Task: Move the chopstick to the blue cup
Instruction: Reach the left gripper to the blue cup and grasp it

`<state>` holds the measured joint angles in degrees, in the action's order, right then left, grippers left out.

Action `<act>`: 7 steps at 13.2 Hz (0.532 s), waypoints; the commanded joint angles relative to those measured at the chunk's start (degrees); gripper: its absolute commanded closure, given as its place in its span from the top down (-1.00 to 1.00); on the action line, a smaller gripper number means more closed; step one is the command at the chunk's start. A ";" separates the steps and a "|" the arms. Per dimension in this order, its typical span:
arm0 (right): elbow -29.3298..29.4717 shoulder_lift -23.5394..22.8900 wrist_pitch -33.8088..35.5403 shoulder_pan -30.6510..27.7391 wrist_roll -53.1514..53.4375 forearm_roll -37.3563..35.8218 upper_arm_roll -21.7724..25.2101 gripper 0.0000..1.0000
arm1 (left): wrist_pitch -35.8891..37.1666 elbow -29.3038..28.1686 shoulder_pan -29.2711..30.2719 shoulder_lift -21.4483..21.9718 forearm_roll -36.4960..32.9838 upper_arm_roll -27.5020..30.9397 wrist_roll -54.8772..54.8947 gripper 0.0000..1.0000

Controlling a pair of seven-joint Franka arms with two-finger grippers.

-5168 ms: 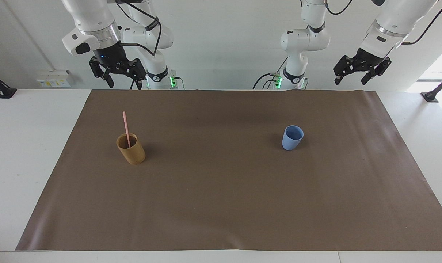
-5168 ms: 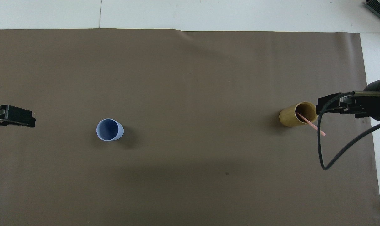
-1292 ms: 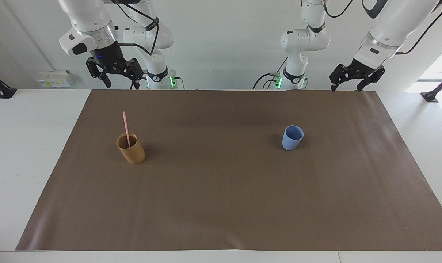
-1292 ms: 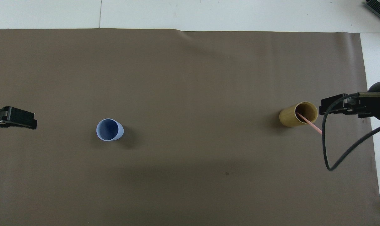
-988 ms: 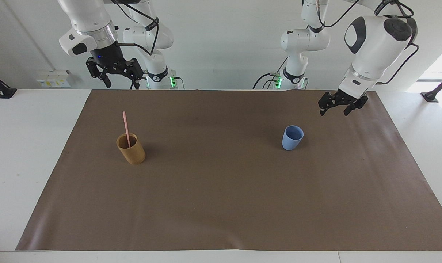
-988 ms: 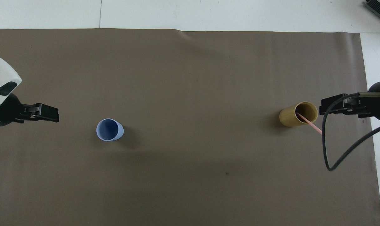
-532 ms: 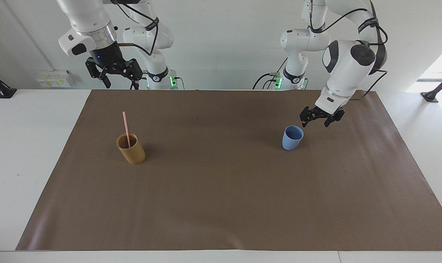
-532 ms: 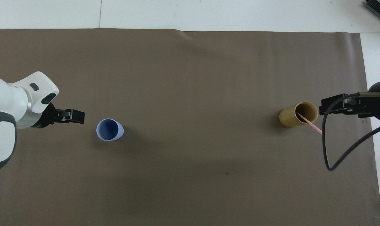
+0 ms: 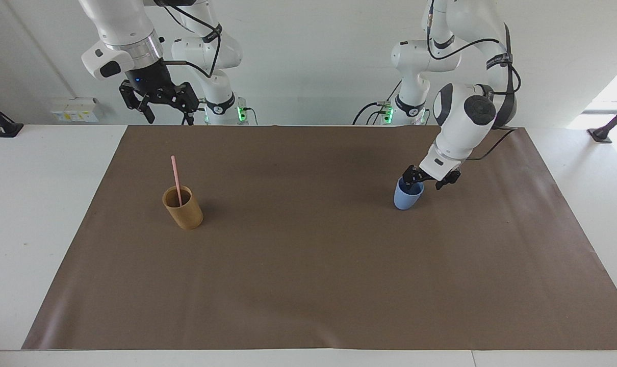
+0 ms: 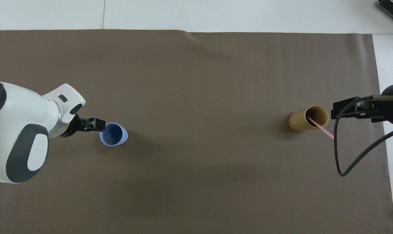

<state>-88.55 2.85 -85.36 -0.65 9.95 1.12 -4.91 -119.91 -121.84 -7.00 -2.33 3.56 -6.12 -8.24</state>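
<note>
The pale pink chopstick (image 9: 175, 176) (image 10: 323, 130) stands tilted in a tan cup (image 9: 184, 210) (image 10: 307, 118) toward the right arm's end of the table. The blue cup (image 9: 406, 199) (image 10: 114, 134) stands upright toward the left arm's end. My left gripper (image 9: 423, 184) (image 10: 98, 124) is open, low at the blue cup's rim, with one finger over the rim's edge; I cannot tell whether it touches. My right gripper (image 9: 166, 114) (image 10: 337, 112) hangs open and empty high above the mat beside the tan cup.
A brown mat (image 9: 308, 285) covers most of the white table (image 9: 28, 204). A black cable (image 10: 341, 162) loops down from the right arm near the tan cup.
The left arm has swung down and inward from high above the table's end to the blue cup's rim. The right gripper, the cups and the chopstick have stayed put.
</note>
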 commanded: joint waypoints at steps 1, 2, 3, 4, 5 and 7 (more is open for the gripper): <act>-1.71 1.46 -0.68 -0.84 -1.95 0.38 -0.10 1.00 | -1.12 -1.55 -0.30 1.19 0.57 0.76 0.77 1.00; -1.80 1.46 -0.68 -0.84 -1.95 0.38 -0.10 1.00 | -1.12 -2.69 -0.30 1.71 0.57 0.76 0.69 1.00; -2.06 1.63 -0.68 -0.84 -1.95 0.38 -0.10 1.00 | -1.21 -3.92 -0.91 1.63 0.57 0.76 0.42 1.00; -2.24 1.81 -0.68 -0.84 -1.95 0.38 -0.10 1.00 | -1.73 -4.45 -1.00 1.11 0.49 0.76 0.42 1.00; -2.59 1.98 -0.68 -0.84 -1.95 0.38 -0.10 1.00 | -2.08 -4.37 -1.00 1.02 0.48 0.67 0.07 0.90; -2.86 2.16 -0.68 -0.84 -1.95 0.38 -0.10 1.00 | -1.48 -4.28 -1.00 1.01 0.48 0.76 0.77 -0.99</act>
<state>-89.00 3.17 -85.36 -0.65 9.94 1.12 -4.91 -120.50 -124.85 -7.11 -2.28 3.56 -6.11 -8.18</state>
